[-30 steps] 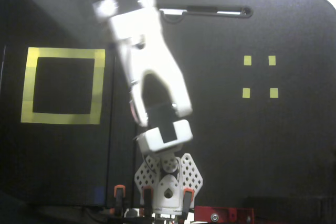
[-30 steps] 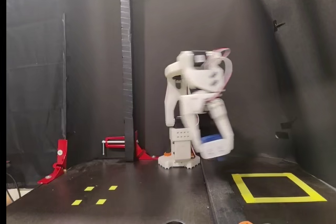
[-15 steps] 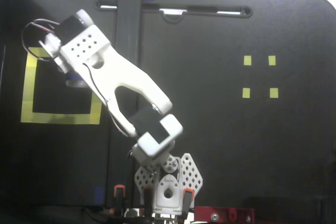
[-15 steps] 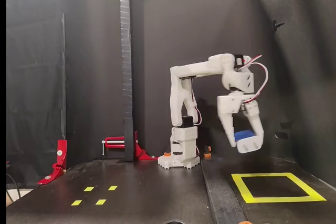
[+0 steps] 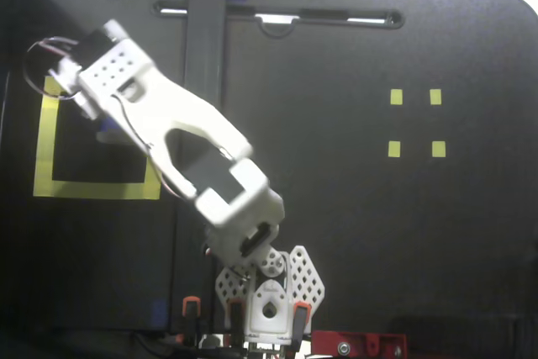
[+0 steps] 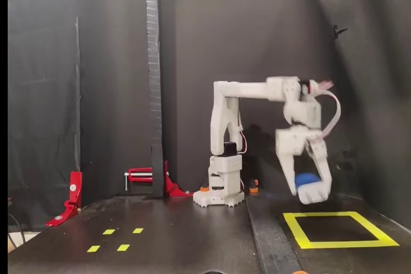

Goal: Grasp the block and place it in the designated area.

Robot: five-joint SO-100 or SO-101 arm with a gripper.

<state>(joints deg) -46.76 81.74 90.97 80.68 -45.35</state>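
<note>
Black table [image 6: 192,235], block [image 6: 306,178] gripped in hand [image 6: 311,187], above designated area [image 6: 334,244]

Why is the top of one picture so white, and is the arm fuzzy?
In the top-down fixed view, bright glare washes out the strip beyond the table, and the arm looks slightly smeared; in the side fixed view the scene is dim, with the gripper a bit soft.

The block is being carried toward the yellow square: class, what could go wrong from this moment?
1. The tool holds the block a little above the table; released here, it might still bounce or roll out of the yellow square.
2. From above, the tool sits inside the square, not quite over its centre, so the block might land off-centre.
3. Only a sliver of block shows from above; the grip can be checked from the side.
</note>
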